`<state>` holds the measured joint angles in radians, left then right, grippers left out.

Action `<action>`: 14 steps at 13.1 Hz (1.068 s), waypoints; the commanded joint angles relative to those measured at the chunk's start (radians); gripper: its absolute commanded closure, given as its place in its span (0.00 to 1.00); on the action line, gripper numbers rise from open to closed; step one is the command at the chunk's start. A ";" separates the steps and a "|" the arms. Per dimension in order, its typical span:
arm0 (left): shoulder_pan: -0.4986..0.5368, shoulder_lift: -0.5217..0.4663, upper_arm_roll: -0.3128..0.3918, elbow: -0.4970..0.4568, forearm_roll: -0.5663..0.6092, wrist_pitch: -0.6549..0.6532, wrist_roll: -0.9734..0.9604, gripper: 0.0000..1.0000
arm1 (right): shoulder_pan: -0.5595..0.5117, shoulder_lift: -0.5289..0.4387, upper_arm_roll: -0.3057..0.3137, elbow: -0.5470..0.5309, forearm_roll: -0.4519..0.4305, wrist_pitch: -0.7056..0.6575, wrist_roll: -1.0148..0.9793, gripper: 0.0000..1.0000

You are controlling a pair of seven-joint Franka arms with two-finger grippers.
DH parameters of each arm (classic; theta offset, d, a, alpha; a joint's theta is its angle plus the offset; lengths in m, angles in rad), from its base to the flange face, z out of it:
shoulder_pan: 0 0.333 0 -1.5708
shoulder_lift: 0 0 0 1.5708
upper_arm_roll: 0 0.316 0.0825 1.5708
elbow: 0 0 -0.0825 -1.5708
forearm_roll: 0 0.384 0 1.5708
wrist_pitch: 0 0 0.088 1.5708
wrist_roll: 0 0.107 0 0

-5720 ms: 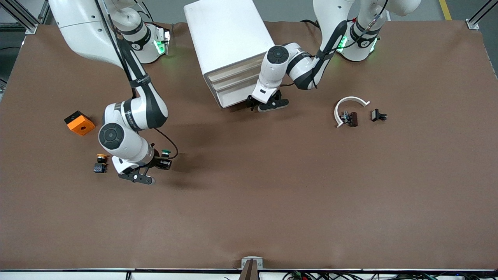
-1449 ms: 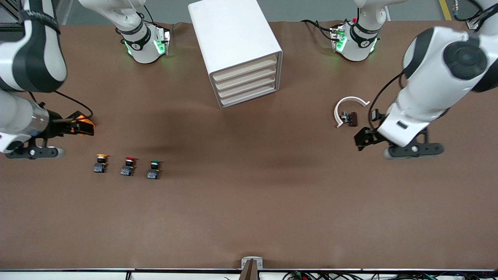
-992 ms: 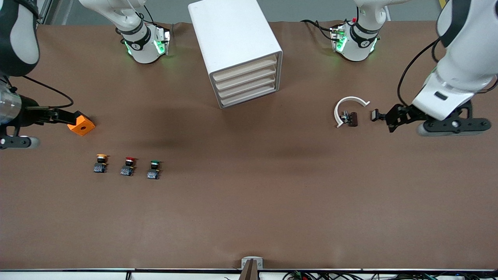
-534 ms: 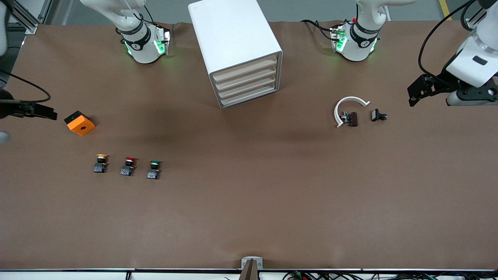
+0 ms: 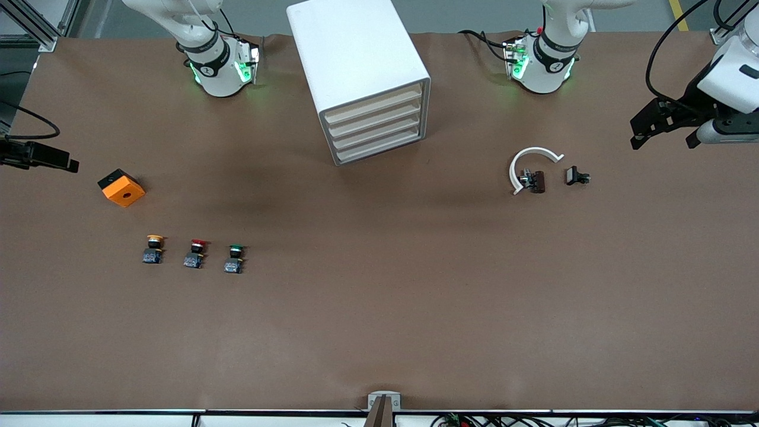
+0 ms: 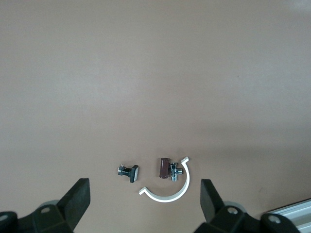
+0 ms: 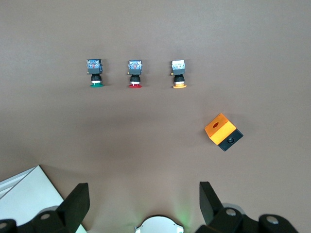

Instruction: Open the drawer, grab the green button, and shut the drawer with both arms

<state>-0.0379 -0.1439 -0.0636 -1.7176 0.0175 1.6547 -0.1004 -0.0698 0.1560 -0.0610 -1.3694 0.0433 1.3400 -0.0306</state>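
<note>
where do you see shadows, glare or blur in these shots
Front view: soft broad shadows on the mat in front of the cabinet, green glow at both arm bases. Left wrist view: even light, white clip sharp. Right wrist view: three buttons crisp, no glare.

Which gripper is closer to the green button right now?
Right. The right gripper hangs open at the table's edge above the orange block's end; the left gripper is open at the table's other end, far from the green button.

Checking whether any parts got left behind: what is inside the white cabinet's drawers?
Unknown: all four drawers of the cabinet are shut, showing only cream fronts. The green button sits out on the table.
</note>
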 commanded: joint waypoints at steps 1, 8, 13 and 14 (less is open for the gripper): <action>0.000 -0.034 0.013 -0.005 -0.014 -0.029 -0.007 0.00 | -0.019 -0.055 0.016 -0.037 0.017 0.021 -0.050 0.00; 0.012 -0.029 0.011 0.018 -0.014 -0.030 -0.004 0.00 | 0.047 -0.203 0.012 -0.218 -0.031 0.151 -0.069 0.00; 0.015 -0.013 0.014 0.047 -0.007 -0.033 -0.002 0.00 | 0.018 -0.288 0.015 -0.323 -0.026 0.208 -0.069 0.00; 0.015 -0.011 0.014 0.049 -0.005 -0.041 -0.002 0.00 | 0.016 -0.292 0.016 -0.323 -0.026 0.206 -0.069 0.00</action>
<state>-0.0250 -0.1620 -0.0537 -1.6934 0.0174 1.6429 -0.1043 -0.0387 -0.0939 -0.0521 -1.6470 0.0222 1.5257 -0.0927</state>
